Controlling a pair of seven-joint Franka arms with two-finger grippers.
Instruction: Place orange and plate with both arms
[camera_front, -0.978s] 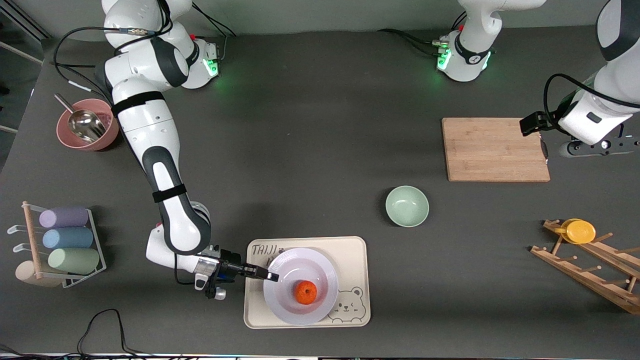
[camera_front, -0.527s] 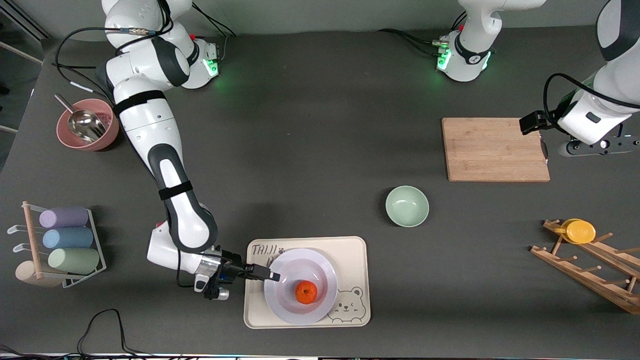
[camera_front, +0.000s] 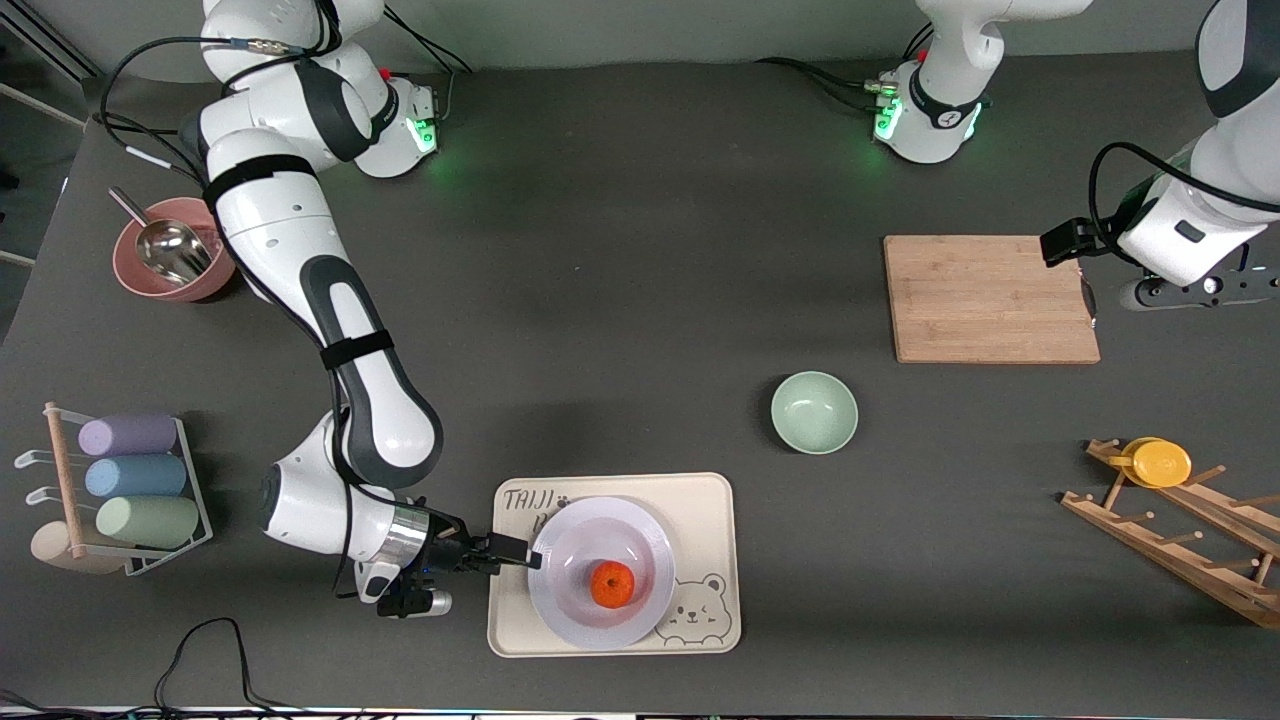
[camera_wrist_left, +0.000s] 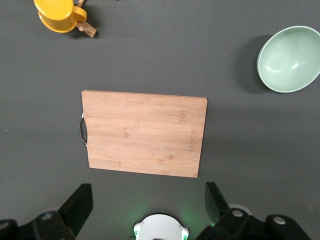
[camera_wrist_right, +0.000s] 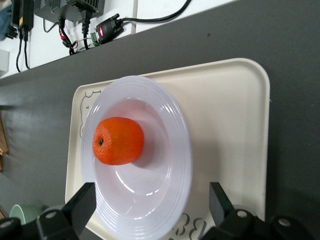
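Seeing orange (camera_front: 611, 584) in plate (camera_front: 560, 600) on bear tray (camera_front: 712, 500); right gripper (camera_front: 527, 557) wide at rim, left gripper (camera_wrist_left: 149, 200) wide over cutting board (camera_front: 985, 298), green bowl (camera_front: 814, 412) nr tray.

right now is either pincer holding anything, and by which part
Nothing is held. The right pincer is open at the plate rim, its fingers spread either side. The left pincer waits open over the cutting board.

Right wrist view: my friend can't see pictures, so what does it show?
An orange sits in a white plate on a cream bear tray, which lies on a dark table. The open right gripper is at the plate's rim, a finger on either side.
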